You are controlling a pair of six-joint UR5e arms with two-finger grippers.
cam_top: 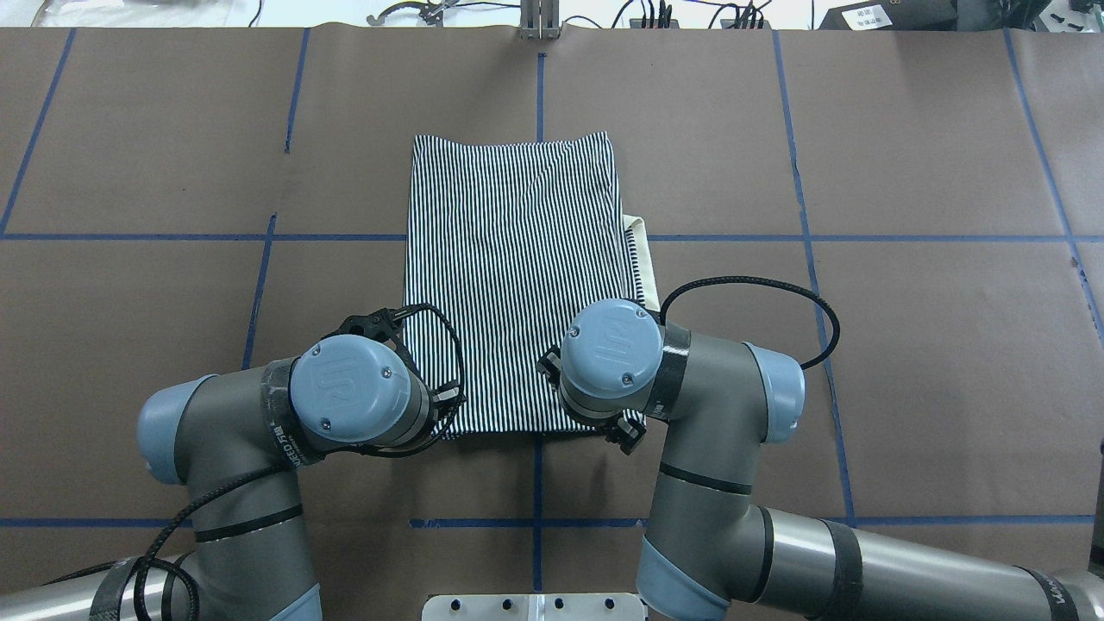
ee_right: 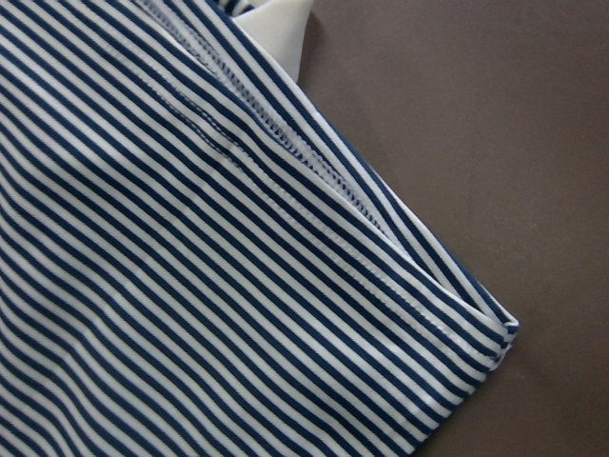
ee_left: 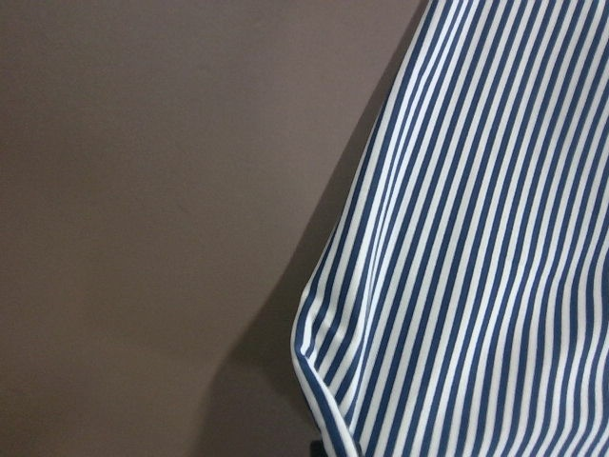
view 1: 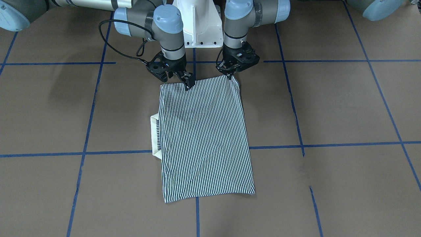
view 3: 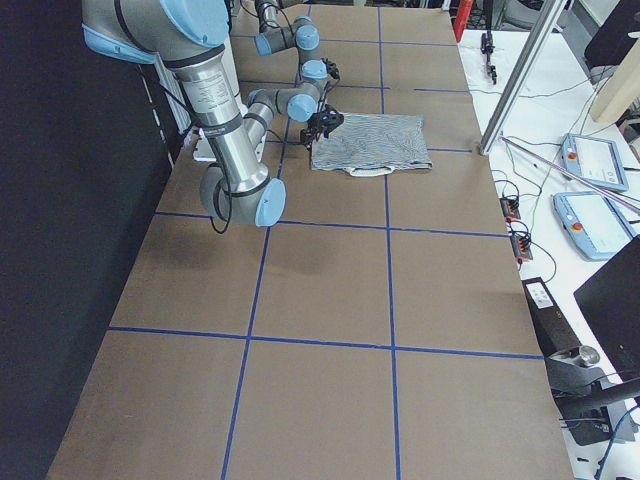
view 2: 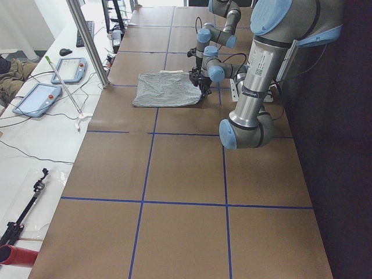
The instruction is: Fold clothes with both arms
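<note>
**Operator:** Where's the garment, and why are both arms crowded at one end?

**Spotter:** Your navy-and-white striped polo shirt (view 1: 205,138) lies flat in the middle of the brown paper-covered table (view 1: 329,108). It is narrowed to a long rectangle with no sleeve showing. Only the cream collar (view 1: 154,136) peeks out, on the robot's right side. The shirt straddles the blue tape line (view 1: 197,214) that runs away from the white central pedestal (view 1: 197,29), so it sits centred between the arms. They work the short edge nearest that pedestal because, I judge, that's the edge you'd carry over to halve the rectangle.

**Operator:** Are the pincers actually holding?

**Spotter:** The black left gripper (view 1: 232,76) has its jaws pinched together on its corner. You can see the cloth drawn up into a small peak there. The left wrist view also shows striped fabric raised, with shadow beneath. The black right gripper (view 1: 188,84) is still open over the hem, a little inboard of its own corner.

**Operator:** Why a second hold?

**Spotter:** One near each end would keep that edge taut, so it should travel as a straight line rather than sag in the middle. Watch the loose corner outside the right gripper, because it may droop or curl under.

**Operator:** And next?

**Spotter:** I'd say you should grip the right end too, then lift both ends level and carry them toward the far edge. The knit looks soft and limp, so move evenly or the layers underneath may drag.
</note>
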